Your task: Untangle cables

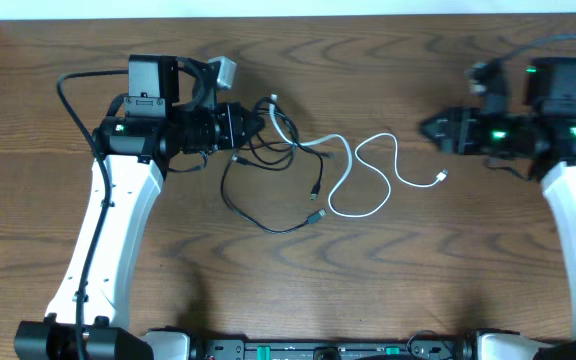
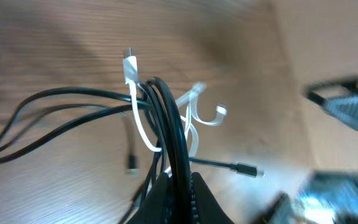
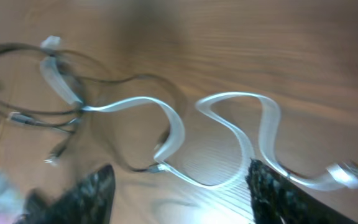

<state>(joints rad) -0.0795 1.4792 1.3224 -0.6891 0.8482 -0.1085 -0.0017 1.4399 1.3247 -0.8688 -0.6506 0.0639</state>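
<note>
- Dark ridged fingers (image 2: 160, 199) of the left pincer (image 2: 178, 186) fill the bottom of the left wrist view. They are clenched on a bunch of glossy black cables (image 2: 166, 118) that arches up above them.
- Just behind that arch, the thin white cable (image 2: 138, 124) loops through the black strands, its flat plug end pointing up. A small black plug hangs in the air to the right.
- Right wrist view, blurred: the right pincer (image 3: 179, 177) is released. Its two textured fingers (image 3: 92, 193) are spread wide at the lower corners, and the white cable's S-curves hang above the wood between and beyond them.
- Only the overhead view shows the whole layout. The knot sits at the left pincer's tip, left of centre. One black strand sweeps down in a wide loop. The white cable snakes rightward to a plug near, but apart from, the right pincer.
- Brown wood with wavy grain forms the table surface.
</note>
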